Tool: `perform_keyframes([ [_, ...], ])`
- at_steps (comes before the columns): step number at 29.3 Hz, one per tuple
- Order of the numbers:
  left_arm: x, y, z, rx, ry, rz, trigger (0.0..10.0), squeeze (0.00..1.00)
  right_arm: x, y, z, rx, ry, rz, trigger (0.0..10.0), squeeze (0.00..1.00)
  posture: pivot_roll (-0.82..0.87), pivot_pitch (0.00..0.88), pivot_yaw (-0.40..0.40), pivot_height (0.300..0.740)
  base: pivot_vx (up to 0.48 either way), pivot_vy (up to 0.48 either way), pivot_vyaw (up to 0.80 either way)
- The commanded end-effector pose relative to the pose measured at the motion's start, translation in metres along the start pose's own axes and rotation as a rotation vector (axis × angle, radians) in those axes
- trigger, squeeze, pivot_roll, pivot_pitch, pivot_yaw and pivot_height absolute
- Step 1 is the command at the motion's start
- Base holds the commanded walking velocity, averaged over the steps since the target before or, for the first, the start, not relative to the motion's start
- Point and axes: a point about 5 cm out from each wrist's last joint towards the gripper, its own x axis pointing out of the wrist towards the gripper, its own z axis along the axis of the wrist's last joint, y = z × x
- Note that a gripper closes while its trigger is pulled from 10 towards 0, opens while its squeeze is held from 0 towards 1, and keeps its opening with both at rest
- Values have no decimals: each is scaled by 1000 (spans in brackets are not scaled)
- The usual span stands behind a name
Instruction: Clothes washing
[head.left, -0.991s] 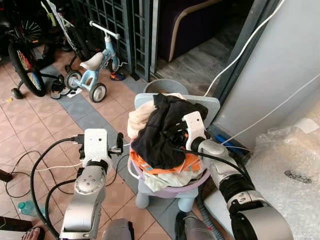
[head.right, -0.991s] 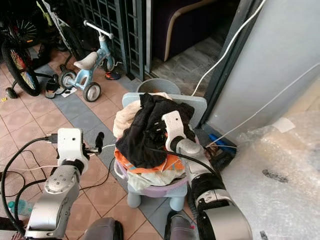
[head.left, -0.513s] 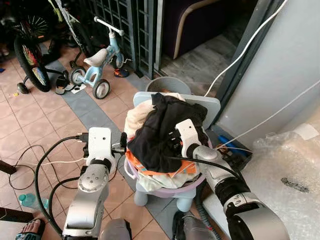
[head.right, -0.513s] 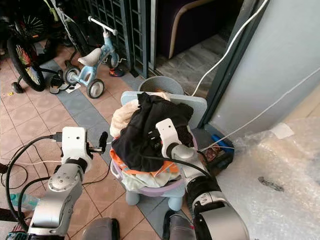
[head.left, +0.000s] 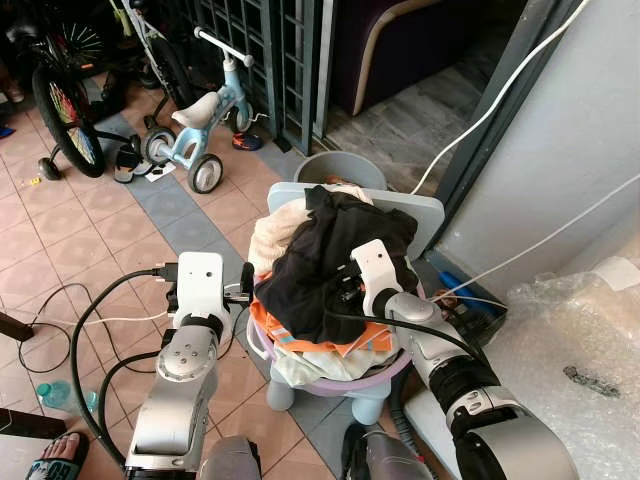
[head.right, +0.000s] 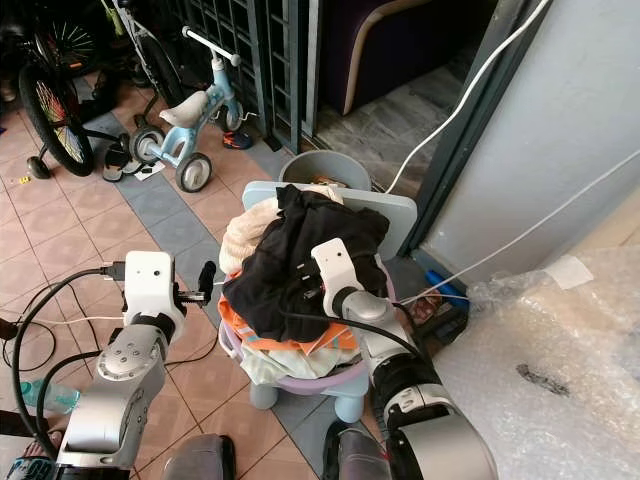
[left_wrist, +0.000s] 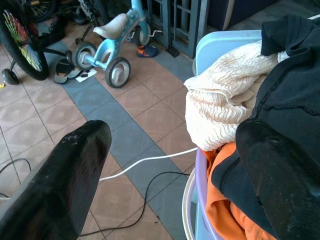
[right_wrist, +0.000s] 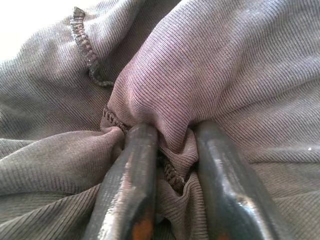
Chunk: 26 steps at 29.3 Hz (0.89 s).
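Since a moment ago the right gripper (right_wrist: 172, 165) has come down and is now pinched on the black cloth (head.left: 325, 270) topping the purple basket (head.left: 385, 372) — while the left gripper (left_wrist: 175, 175) waits wide open beside it, near a white cable (left_wrist: 150, 161).

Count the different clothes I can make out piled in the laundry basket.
4 at least: a black garment on top, pinched by the right gripper; a cream knit on the left gripper side; an orange piece beneath; pale fabric at the rim. More may be buried.
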Motion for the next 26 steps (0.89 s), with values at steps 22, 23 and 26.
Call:
perform_keyframes([
  [22, 9, -7, 1, -39, -24, 6, 10000, 0, -45, -7, 98, 407, -578, 122, 0, 0, 96, 37, -32, 740, 0, 0, 0],
  [23, 9, -8, 2, -49, -31, 7, 10000, 0, -48, -9, 102, 411, -598, 104, 0, 0, 93, 35, -32, 740, 0, 0, 0],
  [26, 13, -10, 5, -64, -45, 22, 10000, 0, -60, -16, 104, 377, -623, 41, 0, 0, 92, 31, -36, 740, 0, 0, 0],
])
